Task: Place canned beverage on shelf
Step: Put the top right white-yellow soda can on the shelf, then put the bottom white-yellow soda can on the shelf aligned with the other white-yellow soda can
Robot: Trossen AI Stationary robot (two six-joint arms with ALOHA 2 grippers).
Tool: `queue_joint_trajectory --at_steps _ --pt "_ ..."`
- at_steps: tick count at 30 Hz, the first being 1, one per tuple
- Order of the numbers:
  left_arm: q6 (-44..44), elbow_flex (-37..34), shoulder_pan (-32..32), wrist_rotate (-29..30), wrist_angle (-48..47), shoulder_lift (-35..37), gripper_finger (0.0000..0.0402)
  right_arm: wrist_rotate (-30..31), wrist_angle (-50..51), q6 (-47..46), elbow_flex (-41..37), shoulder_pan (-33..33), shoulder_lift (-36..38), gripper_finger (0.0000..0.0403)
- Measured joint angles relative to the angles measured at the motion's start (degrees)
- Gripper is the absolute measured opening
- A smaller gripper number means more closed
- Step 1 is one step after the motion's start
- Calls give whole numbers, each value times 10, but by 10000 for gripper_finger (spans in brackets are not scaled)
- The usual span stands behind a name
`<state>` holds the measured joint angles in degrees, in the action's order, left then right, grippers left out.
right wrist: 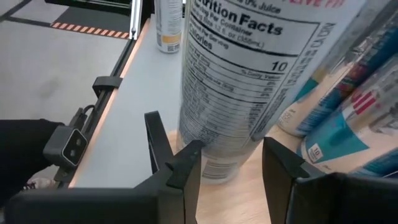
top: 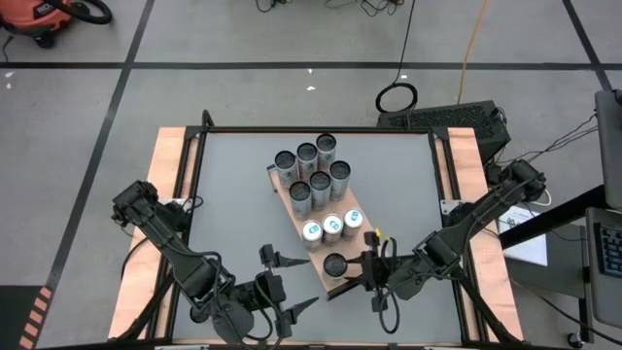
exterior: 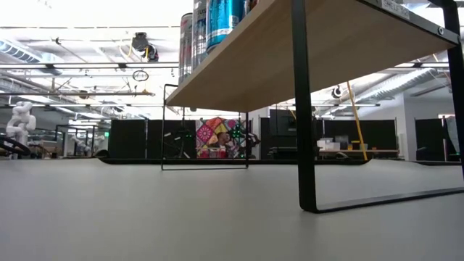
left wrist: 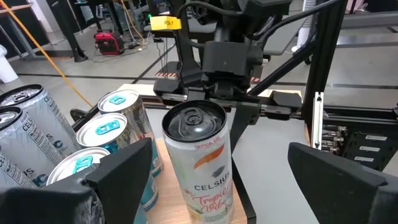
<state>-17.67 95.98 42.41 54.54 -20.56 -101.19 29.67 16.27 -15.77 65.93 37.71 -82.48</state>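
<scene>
On shelf (top: pixel 292 199) near end, white can (top: pixel 335 263) stands upright, my right gripper's fingers against its near side. Nine cans already ranked behind. Left gripper (top: pixel 276 275) wide open, empty, just beside. Remaining: back right arm away.

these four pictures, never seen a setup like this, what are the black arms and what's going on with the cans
Two robot arms work at a grey table. One picture looks straight down, one looks level across the tabletop, and one comes from each wrist. A raised wooden shelf carries ten drink cans. The right tool stands at the nearest can, its fingers at the near side of the base; whether they press it is unclear. The left tool waits open, close by.
</scene>
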Motion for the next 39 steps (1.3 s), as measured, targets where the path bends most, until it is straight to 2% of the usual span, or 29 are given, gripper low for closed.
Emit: queue_joint_trajectory --at_steps 12,18,23,27,30,34,39 --pt "0 0 0 0 0 0 377 0 -13 0 0 0 2 102" --pt "-12 0 1 -1 0 0 377 -11 6 -16 0 17 33 102" --pt "-31 0 15 -30 -1 1 377 -12 27 -31 0 57 64 102" --pt "-57 0 32 -84 -5 1 377 -12 24 -31 0 98 66 102" --pt "-126 17 47 -116 -67 1 377 4 25 -49 0 137 65 102" --pt "-228 47 66 -137 -195 1 377 78 23 -58 0 203 64 102" --pt "-344 76 76 -216 -334 2 377 145 21 -70 0 254 60 102"
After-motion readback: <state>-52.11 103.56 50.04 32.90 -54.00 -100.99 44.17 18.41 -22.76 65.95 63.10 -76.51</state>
